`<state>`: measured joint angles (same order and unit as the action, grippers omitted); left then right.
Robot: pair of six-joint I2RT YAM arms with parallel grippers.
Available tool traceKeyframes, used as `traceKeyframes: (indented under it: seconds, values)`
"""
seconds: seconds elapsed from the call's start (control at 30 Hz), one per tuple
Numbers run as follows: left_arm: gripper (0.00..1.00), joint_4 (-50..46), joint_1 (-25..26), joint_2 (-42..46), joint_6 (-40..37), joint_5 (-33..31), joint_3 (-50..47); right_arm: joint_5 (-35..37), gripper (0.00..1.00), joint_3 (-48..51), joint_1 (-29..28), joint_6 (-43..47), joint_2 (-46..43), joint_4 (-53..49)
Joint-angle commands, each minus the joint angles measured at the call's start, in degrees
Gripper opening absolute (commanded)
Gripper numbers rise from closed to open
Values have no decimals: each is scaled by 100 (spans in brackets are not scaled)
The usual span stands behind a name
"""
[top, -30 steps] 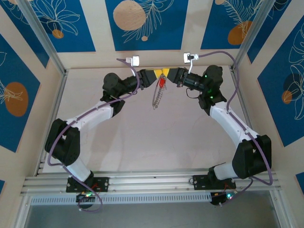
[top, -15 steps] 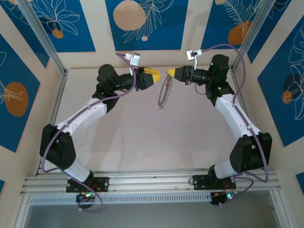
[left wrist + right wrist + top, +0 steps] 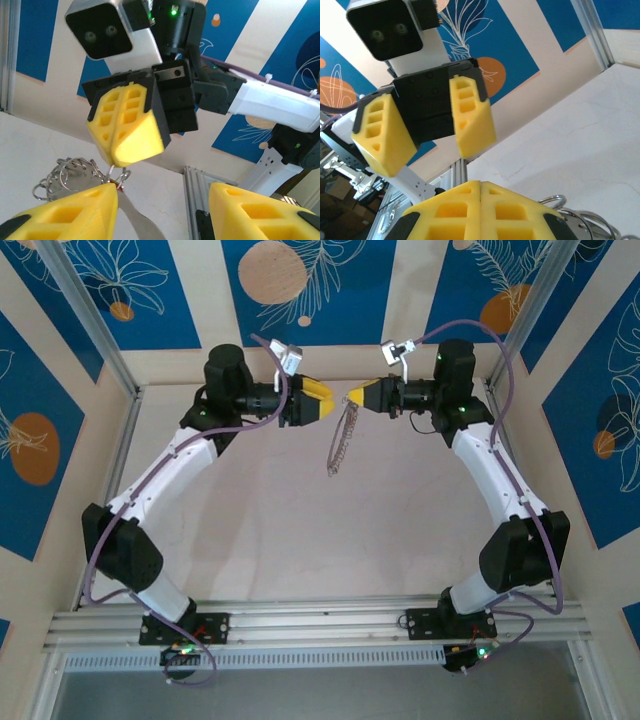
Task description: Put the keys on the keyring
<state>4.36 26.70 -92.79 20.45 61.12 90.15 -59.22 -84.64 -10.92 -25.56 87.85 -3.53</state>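
- Left fingers (image 3: 318, 392) are spread wide with nothing pinched between them. They hang above the worktop (image 3: 300, 530) and point at the right fingers, with a small gap between the two sets of tips.
- Keyring (image 3: 341, 436) hangs below the right fingertips as a loose string of wire loops. It trails down and slightly toward the left fingers, clear of the worktop.
- In the left wrist view, the loops bunch just past the left-hand pad of the left fingers.
- Key (image 3: 132, 211) shows in that same view as a tiny red speck under the right fingertips with a pale blade dropping from it. The blade sits in the open gap of the left fingers, close to their left-hand pad. I cannot tell whether it touches that pad.
- Right fingers (image 3: 357, 397) are pressed together and pinch the keyring at its top, so its whole weight hangs from their tips.
- Step in hand, as I judge it, is the threading at the hand-off point. The right fingers steady the keyring while the open left fingers are lined up on the key.
- Whether the key is already through a loop is too small to make out.
- If the key is not yet on, the next move is for the left fingers to close on the blade, not on the loops. They would then work the key's eye along the wire.
- During that move the right fingers need to keep the keyring still.
- Main risk is the swing of the dangling loops, which could carry the key out of the gap between the left fingers.
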Motion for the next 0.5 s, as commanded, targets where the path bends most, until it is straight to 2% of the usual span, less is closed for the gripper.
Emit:
traceKeyframes:
  seconds: [0.0,0.47]
  values:
    - [49,-651,-66,-168,-521,315,269,-323,0,-261,-90,327,52,-415]
    - [48,-638,-42,-318,-529,340,348,-345,0,-347,-297,419,153,-493]
